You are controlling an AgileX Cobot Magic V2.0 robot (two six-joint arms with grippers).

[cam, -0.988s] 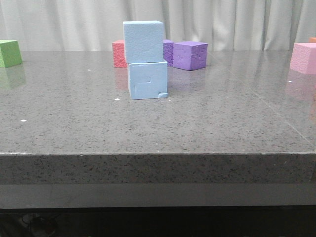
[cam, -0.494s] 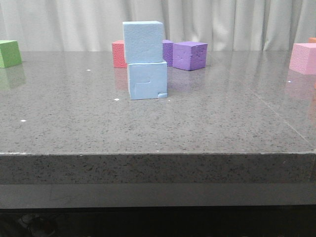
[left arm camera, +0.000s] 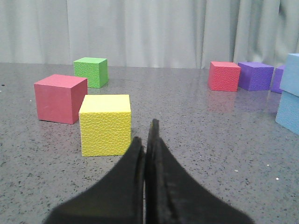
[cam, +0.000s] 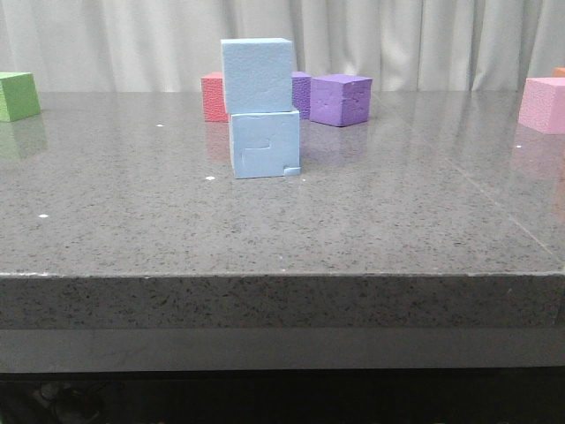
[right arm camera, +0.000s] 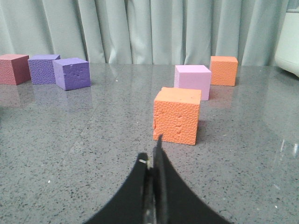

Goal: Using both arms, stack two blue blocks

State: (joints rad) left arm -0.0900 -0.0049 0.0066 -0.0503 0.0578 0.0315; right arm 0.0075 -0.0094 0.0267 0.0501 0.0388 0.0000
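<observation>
Two pale blue blocks stand stacked near the table's middle in the front view. The plainer upper block (cam: 257, 75) rests on the grooved lower block (cam: 264, 144), which has a chipped front corner. No arm shows in the front view. The stack's edge (left arm camera: 290, 100) appears at the border of the left wrist view. My left gripper (left arm camera: 145, 135) is shut with nothing between its black fingers, low over the table beside a yellow cube (left arm camera: 105, 124). My right gripper (right arm camera: 151, 150) is also shut and empty, just short of an orange cube (right arm camera: 177, 115).
Behind the stack sit a red cube (cam: 213, 96) and two purple cubes (cam: 340, 99). A green cube (cam: 18, 95) lies far left, a pink cube (cam: 543, 103) far right. The left wrist view also holds a crimson cube (left arm camera: 60, 98); the right wrist view a second orange cube (right arm camera: 224, 70).
The whole front view has shifted very slightly; the stacked blue blocks stay as they were and no arm enters that view.
</observation>
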